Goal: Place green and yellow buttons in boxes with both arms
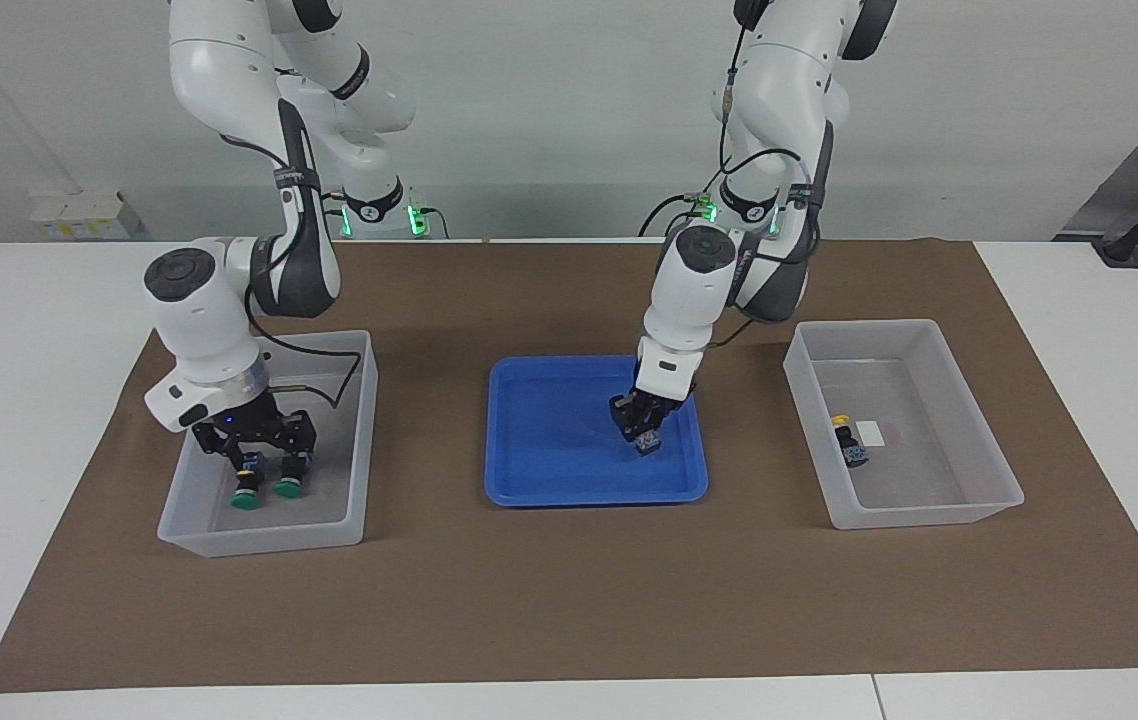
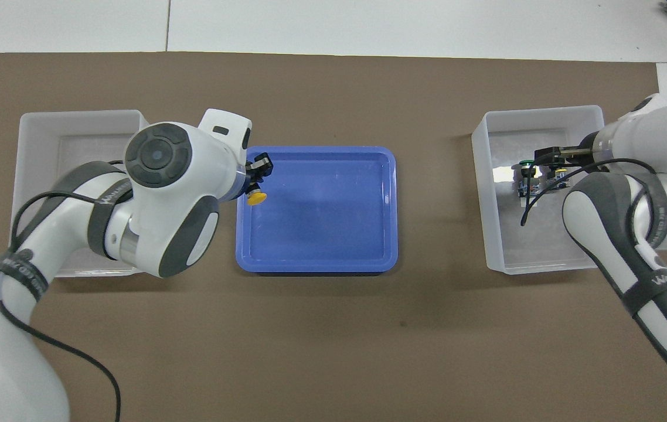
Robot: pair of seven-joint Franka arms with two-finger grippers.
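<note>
My left gripper (image 1: 645, 436) grips a yellow button (image 2: 256, 198) above the blue tray (image 1: 539, 480); my right gripper (image 1: 267, 452) stands spread wide over two green buttons (image 1: 268, 490) in its box (image 1: 264, 535).

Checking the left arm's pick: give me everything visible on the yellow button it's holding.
The yellow button has a round yellow cap, a black body and a blue-grey base. The left pincer is shut on its body, holding it over the blue tray, at the end nearer the left arm's box. In the facing view it looks lifted off the tray floor, base toward the camera. Only the pincer touches it.
</note>
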